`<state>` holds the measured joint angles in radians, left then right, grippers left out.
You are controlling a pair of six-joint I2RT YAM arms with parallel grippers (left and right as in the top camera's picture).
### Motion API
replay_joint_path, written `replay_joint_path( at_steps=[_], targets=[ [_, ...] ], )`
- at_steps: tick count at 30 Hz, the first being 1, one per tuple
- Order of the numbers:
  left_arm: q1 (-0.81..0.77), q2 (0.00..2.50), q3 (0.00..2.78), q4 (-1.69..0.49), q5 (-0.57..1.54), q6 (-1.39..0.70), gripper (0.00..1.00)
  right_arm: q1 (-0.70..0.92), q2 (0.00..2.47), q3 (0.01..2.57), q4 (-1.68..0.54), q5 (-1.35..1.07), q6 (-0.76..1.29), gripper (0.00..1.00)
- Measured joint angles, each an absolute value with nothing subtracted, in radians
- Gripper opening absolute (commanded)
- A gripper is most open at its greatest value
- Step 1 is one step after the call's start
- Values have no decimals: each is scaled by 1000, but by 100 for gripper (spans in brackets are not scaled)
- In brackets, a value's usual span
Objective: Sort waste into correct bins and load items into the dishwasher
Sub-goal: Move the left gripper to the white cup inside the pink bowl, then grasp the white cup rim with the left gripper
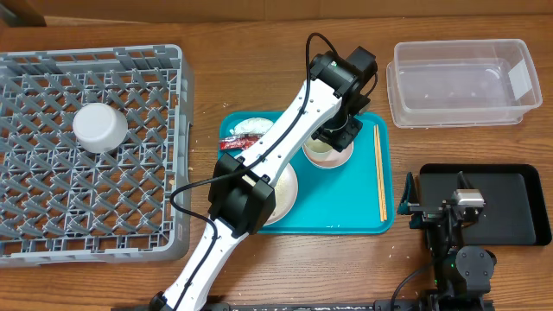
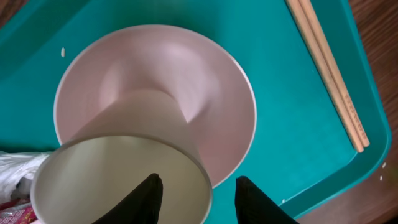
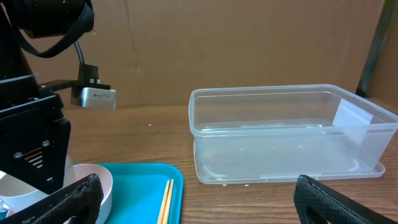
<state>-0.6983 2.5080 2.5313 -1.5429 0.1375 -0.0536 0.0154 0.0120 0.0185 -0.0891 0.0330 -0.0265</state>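
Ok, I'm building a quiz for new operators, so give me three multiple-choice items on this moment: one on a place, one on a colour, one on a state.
1. The round white cup sits: A in the grey lattice plastic dish rack; B on the floor; C on the bare tabletop.
2. The rectangular tray under the thin wooden chopsticks is: A black; B teal; C grey.
3. The right tool is: A shut on a napkin; B shut on a chopstick; C open.
Answers: A, the overhead view shows it on the rack's grid; B, teal shows around the sticks; C, its fingers stand wide apart, gripping nothing.
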Motion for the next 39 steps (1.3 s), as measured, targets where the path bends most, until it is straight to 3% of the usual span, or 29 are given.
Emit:
replay_joint_path(
  at_steps=[8,23,30,39],
  targets=[
    [-698,2508,2517,-1514,137,-75,32,15,12,19,-89,33,-27,100],
    [-698,2508,2502,-1509,137,-102,27,15,12,19,-89,33,-27,100],
    [-698,2508,2491,-1510,138,-133,4,16,12,19,-89,33,-27,100],
    [-696,2508,2495,-1514,143,-152,4,16,12,19,-89,34,-27,100]
  ],
)
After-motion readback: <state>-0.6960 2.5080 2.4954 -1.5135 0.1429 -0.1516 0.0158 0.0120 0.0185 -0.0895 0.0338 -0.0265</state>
